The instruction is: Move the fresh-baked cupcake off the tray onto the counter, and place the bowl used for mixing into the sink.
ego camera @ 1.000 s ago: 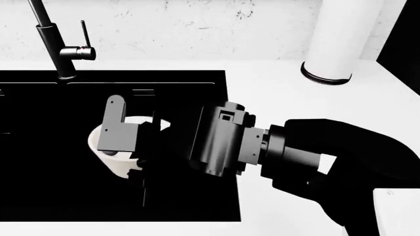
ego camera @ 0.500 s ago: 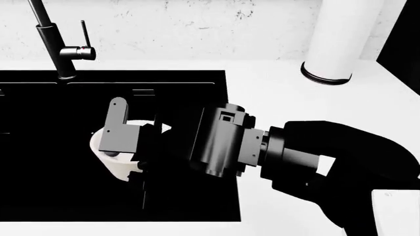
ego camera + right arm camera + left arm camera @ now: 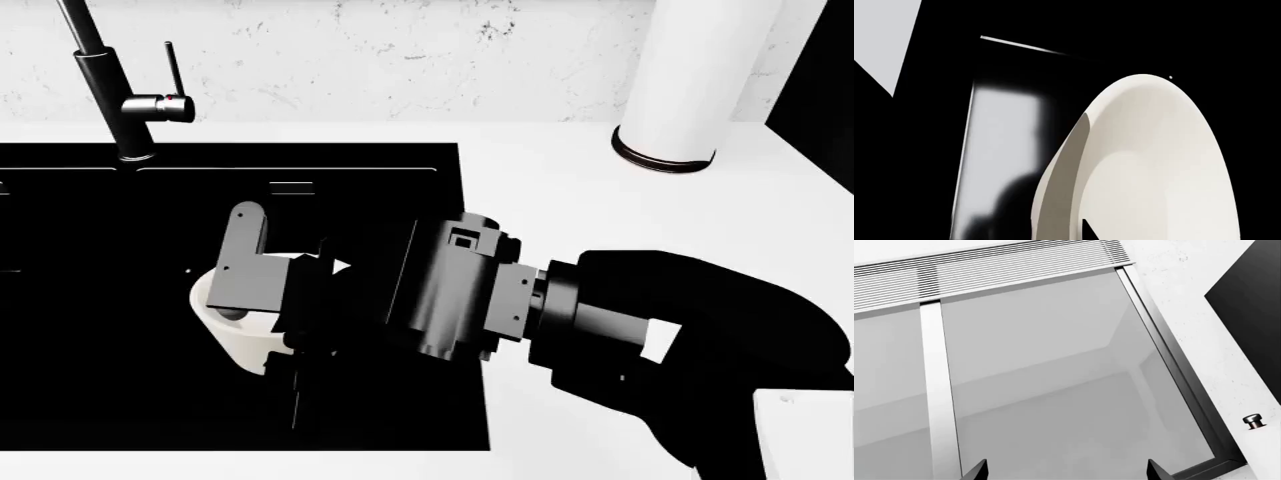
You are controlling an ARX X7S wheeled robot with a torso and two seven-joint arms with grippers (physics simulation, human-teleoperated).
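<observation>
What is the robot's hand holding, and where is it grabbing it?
The right gripper holds the bowl by its rim, one finger reaching inside, over the sink. The left gripper holds nothing.

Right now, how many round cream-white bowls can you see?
1. The round cream-white bowl is tilted over the matte black sink, gripped at its rim by the right gripper. The arm may hide others.

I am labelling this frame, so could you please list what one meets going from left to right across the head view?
Faucet → bowl in the sink → right gripper → tall white cylinder on the counter.
</observation>
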